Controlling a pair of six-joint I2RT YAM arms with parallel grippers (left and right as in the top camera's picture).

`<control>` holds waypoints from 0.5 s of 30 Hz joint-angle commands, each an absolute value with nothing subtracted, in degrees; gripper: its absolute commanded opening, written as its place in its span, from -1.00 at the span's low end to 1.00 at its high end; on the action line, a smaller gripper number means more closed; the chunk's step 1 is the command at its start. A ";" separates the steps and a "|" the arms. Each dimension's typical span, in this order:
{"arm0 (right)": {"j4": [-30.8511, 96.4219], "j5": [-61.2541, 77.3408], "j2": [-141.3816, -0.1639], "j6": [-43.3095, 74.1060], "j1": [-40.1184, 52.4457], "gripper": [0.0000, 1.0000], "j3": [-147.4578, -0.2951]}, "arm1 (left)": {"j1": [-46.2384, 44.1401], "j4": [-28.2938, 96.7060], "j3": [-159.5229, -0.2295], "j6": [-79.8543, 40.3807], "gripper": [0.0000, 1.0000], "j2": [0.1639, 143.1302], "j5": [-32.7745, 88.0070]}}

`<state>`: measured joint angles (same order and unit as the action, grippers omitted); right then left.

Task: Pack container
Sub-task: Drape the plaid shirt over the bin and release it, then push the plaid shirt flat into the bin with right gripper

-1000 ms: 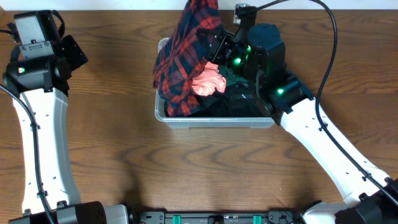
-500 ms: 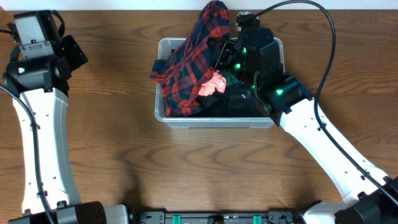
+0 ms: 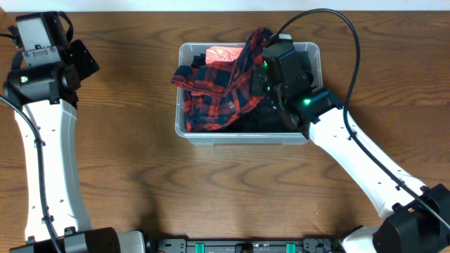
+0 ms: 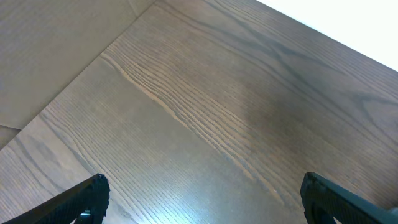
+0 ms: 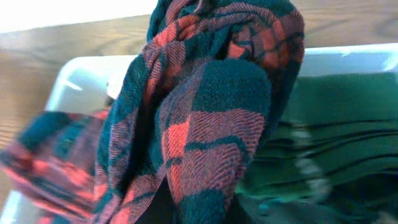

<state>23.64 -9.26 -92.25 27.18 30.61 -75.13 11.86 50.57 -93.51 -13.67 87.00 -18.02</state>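
The container (image 3: 239,138), a clear plastic bin with rounded corners, sits on the wooden table (image 3: 140,183) toward the far edge, a little right of the middle in the overhead view. The table's brown grain runs across the whole scene.

The 2 white arms come next in size. The right arm (image 3: 358,158) reaches in from the near right corner and bends over the container's right half. The left arm (image 3: 46,140) stands along the left edge, well apart from the container.

Inside the container, a red and dark plaid cloth (image 3: 221,91) covers the left and middle; 1 corner hangs over the left rim, and a bunched part rises to the right gripper (image 3: 259,67). In the right wrist view the cloth fills most of the frame. Beside it on the right lies a folded dark green cloth (image 5: 336,124), with the container's pale wall behind both. A small pink item (image 3: 223,53) shows at the far wall, partly under the plaid.

The right gripper is clenched, its fingertips buried in the plaid cloth it grasps. The left gripper (image 4: 205,202) hangs above bare wood, its 2 fingers (image 4: 87,196) spread wide and grasping nothing.
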 commanded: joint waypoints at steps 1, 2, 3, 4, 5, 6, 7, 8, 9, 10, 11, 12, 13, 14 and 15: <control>25.02 -13.45 -92.36 19.35 31.03 -0.98 -74.76 | 12.05 50.54 -93.45 -13.63 0.96 87.07 -18.74; 25.69 -13.78 -92.38 18.96 30.94 -0.97 -74.76 | 12.05 50.54 -93.45 -13.63 0.96 87.07 -18.74; 26.30 -14.44 -92.38 18.96 30.87 -0.97 -74.74 | 12.05 50.54 -93.45 -13.63 0.96 87.07 -18.74; 26.85 -15.20 -92.42 18.98 30.76 -0.97 -74.70 | 12.05 50.54 -93.45 -13.63 0.96 87.07 -18.74; 27.14 -15.59 -92.49 18.98 30.65 -0.98 -74.61 | 12.05 50.54 -93.45 -13.63 0.96 87.07 -18.74; 27.51 -16.19 -92.51 19.00 30.57 -0.97 -74.50 | 12.05 50.54 -93.45 -13.63 0.96 87.07 -18.74; 27.73 -16.53 -92.55 18.98 30.50 -0.98 -74.39 | 12.05 50.54 -93.45 -13.63 0.96 87.07 -18.74; 28.03 -16.91 -92.60 18.98 30.37 -0.97 -74.22 | 12.05 50.54 -93.45 -13.63 0.96 87.07 -18.74; 28.21 -17.37 -92.60 19.00 30.22 -0.98 -74.08 | 12.05 50.54 -93.45 -13.63 0.96 87.07 -18.74; 28.45 -17.74 -92.60 19.00 30.00 -0.98 -73.91 | 12.05 50.54 -93.45 -13.65 0.96 87.07 -18.74; 28.82 -18.26 -92.60 19.00 29.78 -0.98 -73.73 | 12.05 50.54 -93.45 -13.63 0.96 87.07 -18.74; 29.26 -18.61 -92.60 19.05 29.52 -0.97 -73.65 | 12.05 50.54 -93.45 -13.63 0.96 87.07 -18.74; 29.56 -18.68 -92.60 19.03 29.17 -0.97 -73.56 | 12.05 50.54 -93.45 -13.63 0.96 87.07 -18.74; 29.82 -18.68 -92.60 19.05 28.75 -0.97 -73.32 | 12.05 50.54 -93.45 -13.63 0.96 87.07 -18.74; 30.09 -18.65 -92.60 19.09 28.32 -0.97 -73.10 | 12.05 50.54 -93.45 -13.63 0.96 87.07 -18.74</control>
